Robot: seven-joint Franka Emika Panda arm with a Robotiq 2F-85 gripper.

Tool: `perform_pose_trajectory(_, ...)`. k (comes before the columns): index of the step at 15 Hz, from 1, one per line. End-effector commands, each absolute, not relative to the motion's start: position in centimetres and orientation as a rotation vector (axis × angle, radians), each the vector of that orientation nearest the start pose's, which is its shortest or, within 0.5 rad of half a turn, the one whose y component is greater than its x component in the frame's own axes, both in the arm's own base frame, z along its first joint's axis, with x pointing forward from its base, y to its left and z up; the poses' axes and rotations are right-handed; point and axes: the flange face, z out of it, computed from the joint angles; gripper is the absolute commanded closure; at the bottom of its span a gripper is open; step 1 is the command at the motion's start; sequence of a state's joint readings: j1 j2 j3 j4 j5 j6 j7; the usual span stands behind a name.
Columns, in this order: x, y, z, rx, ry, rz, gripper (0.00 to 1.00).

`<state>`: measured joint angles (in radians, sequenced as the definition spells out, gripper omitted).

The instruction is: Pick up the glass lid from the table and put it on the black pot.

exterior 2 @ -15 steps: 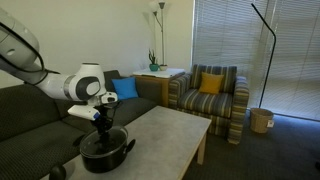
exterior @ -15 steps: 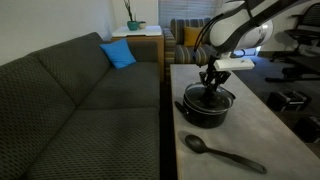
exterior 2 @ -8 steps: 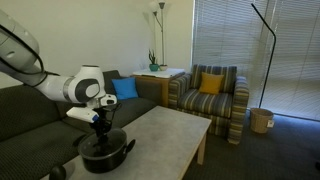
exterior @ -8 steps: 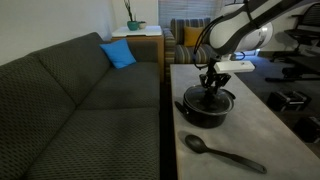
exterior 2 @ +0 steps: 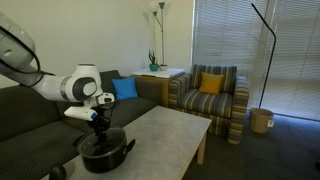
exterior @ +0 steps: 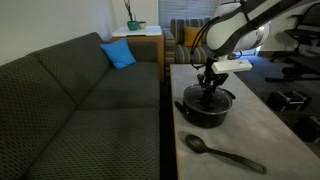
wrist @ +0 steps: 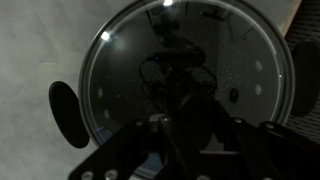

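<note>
glass lid (wrist: 130,60) flat atop black pot (exterior: 205,113) on grey table (exterior: 252,128)

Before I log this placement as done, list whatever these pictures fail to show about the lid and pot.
- Lid knob: wrist view, covered by the claw.
- Whether the glass lid sits flush on the black pot: too small in both exterior views; in the wrist view the claw hides the lower rim.
- Pot's inside: wrist view, dark behind reflections.

Clear, glossy glass lid (wrist: 185,75) with a thin shiny metal rim. Dull black pot (exterior: 204,113). Pale grey, matt, stone-look table (exterior: 255,128). Dark grey sofa (exterior: 90,110) in coarse woven cloth.
</note>
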<state>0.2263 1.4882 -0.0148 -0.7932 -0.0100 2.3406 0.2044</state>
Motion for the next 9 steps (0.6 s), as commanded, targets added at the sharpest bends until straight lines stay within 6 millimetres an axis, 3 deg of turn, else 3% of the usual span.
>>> perform_pose_trajectory(1,74.86,17.13,-0.01,-3.196,-0.083,-0.136,0.86)
perform_pose_trajectory(9,75.43,17.01,0.64,-3.176,-0.077,-0.199,0.86)
